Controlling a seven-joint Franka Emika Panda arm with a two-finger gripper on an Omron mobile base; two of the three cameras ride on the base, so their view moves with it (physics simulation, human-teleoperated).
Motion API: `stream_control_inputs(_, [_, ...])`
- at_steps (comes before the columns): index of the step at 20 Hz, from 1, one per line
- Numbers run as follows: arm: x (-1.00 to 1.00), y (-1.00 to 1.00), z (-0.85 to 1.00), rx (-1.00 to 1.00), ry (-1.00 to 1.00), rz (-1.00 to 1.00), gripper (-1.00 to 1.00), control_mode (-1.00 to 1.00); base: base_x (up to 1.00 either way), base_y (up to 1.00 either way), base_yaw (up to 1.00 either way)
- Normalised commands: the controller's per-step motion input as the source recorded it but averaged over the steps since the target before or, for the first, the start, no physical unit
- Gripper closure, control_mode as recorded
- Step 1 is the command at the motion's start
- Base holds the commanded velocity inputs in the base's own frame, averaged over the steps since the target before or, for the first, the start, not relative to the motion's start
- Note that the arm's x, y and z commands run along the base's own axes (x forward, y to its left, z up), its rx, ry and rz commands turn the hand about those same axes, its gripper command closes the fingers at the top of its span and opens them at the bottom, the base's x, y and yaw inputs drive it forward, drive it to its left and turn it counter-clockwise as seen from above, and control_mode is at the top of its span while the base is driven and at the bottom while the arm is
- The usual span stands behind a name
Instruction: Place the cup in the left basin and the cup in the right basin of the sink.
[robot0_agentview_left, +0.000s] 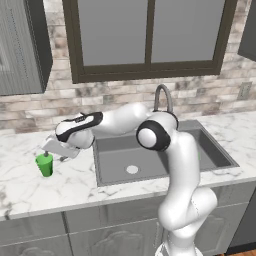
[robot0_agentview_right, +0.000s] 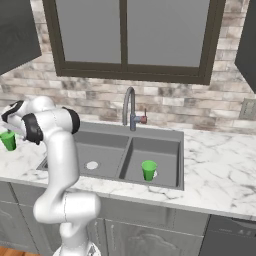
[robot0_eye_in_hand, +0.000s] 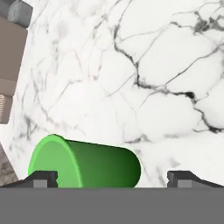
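Open gripper (robot0_eye_in_hand: 111, 178) poised over the cup (robot0_agentview_left: 45, 164) on the counter (robot0_agentview_left: 30, 190)

Its jaws stand wide with nothing held, straddling the green cup left of the sink (robot0_agentview_right: 175, 145), likely lining up a grasp for the left basin (robot0_agentview_right: 95, 155). A second cup (robot0_agentview_right: 148, 170) already stands in the right basin (robot0_agentview_right: 160, 150).

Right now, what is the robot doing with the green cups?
The robot arm is reaching over the marble counter left of the sink. Its open gripper hangs just above a green cup standing there, not holding it yet. Another green cup already stands in the right basin. The left basin has no cup in it.
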Motion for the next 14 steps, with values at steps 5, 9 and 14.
stream_control_inputs(5, [0.21,0.21,-0.15,-0.02,0.09,0.00,-1.00,-1.00,0.00,0.00,0.00])
stream_control_inputs(9, [0.23,0.28,-0.18,-0.07,0.10,0.00,-1.00,-1.00,0.00,0.00,0.00])
stream_control_inputs(14, [0.15,0.24,-0.13,-0.12,0.08,0.00,-1.00,-1.00,0.00,0.00,0.00])
